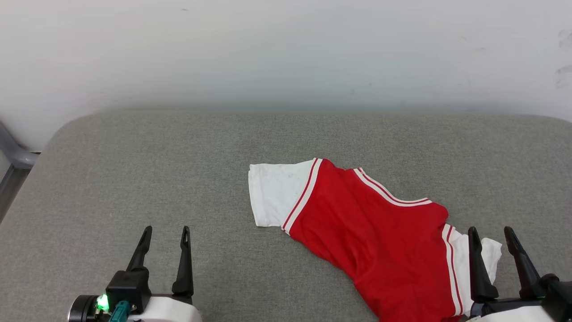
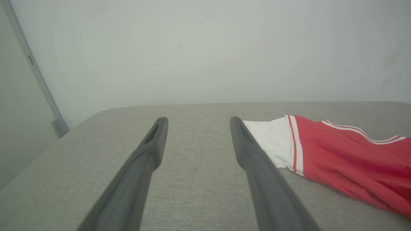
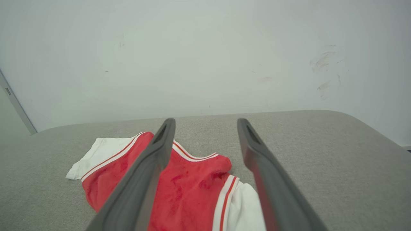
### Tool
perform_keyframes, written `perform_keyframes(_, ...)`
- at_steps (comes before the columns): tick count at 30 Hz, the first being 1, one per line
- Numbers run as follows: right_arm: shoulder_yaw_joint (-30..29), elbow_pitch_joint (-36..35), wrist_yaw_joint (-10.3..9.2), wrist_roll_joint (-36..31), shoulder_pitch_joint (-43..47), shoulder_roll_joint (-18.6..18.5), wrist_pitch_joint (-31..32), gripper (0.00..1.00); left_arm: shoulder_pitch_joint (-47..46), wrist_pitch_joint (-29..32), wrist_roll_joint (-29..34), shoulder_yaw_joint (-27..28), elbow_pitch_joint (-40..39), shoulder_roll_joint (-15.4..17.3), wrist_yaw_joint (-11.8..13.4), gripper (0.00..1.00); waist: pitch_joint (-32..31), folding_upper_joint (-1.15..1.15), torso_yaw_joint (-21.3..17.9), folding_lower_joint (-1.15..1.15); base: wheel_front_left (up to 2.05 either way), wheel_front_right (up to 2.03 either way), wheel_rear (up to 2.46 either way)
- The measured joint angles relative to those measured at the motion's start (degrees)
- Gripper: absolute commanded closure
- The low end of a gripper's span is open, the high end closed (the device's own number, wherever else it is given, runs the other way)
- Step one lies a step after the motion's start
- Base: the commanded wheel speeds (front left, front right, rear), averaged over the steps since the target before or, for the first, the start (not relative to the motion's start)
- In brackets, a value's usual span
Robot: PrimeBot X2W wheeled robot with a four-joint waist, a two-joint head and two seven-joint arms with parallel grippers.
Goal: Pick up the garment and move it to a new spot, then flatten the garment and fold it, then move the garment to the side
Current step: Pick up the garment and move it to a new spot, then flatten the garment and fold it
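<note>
The garment (image 1: 371, 228) is a red shirt with white sleeves and red-white striped trim, lying crumpled on the grey padded surface (image 1: 178, 179), running from centre toward the lower right. One white sleeve points left; the other lies by my right gripper (image 1: 491, 235). That gripper is open, hovering over the garment's right sleeve with nothing between its fingers. My left gripper (image 1: 166, 232) stands open at the lower left, well apart from the garment. In the left wrist view the garment (image 2: 337, 154) lies right of the open left gripper (image 2: 198, 123). In the right wrist view the garment (image 3: 192, 183) lies under the open right gripper (image 3: 205, 123).
A pale wall (image 1: 286, 53) rises directly behind the padded surface. A grey metal frame (image 1: 13, 161) stands at the far left edge. The surface's rounded back corners show on the left and right.
</note>
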Motion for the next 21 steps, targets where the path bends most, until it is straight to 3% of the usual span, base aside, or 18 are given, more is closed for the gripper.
perform_keyframes(7,-0.3,0.1,0.00,0.5,0.7,0.0,0.0,0.00,1.3,0.0,2.7,2.3,0.4,-2.6,-2.6,0.00,-0.1,0.00,0.1,0.00,0.00,0.00,0.00)
perform_keyframes(21,-0.2,0.2,0.00,1.0,0.8,0.0,0.0,0.00,1.6,0.0,5.7,5.8,0.8,-4.6,-6.1,0.00,0.4,0.00,-0.2,0.01,0.00,0.00,0.00)
